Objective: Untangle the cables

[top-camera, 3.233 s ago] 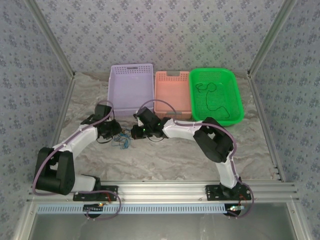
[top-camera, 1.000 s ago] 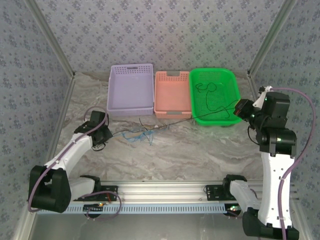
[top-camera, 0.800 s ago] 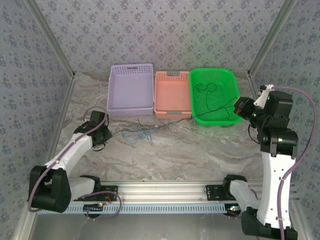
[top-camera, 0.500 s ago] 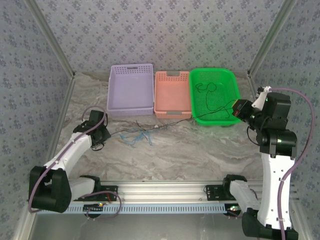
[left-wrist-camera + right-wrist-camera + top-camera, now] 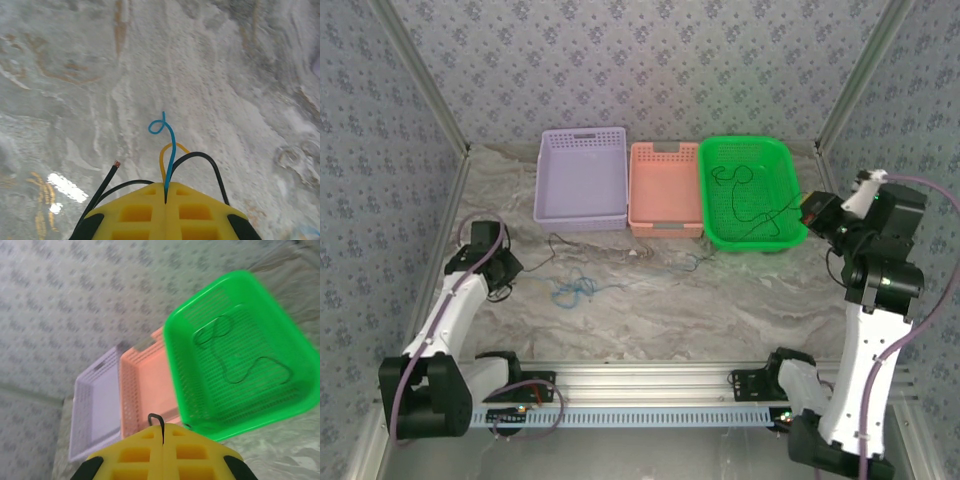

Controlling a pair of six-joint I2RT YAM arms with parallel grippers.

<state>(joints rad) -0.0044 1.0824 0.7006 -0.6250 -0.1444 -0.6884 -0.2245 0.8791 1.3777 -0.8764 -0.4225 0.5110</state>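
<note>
While my left gripper (image 5: pixel 165 194) was pressed together on the ends of the thin blue, black and yellow cables (image 5: pixel 170 145), their loose blue-and-black squiggle (image 5: pixel 575 290) lay on the marbled grey tabletop (image 5: pixel 720 310) just to that gripper's right, its long axis running left to right. Farther off, my right gripper (image 5: pixel 163 432), likewise clamped, pinched one thin black strand (image 5: pixel 156 419) beside the green plastic mesh basket (image 5: pixel 740 140), where a black cable (image 5: pixel 750 205) lay squiggled. I judged my left arm nearer the tangle.

Both pinched shut: left pincer (image 5: pixel 165 194) low, right pincer (image 5: pixel 163 433) raised high, apparently pointing leftward.
</note>
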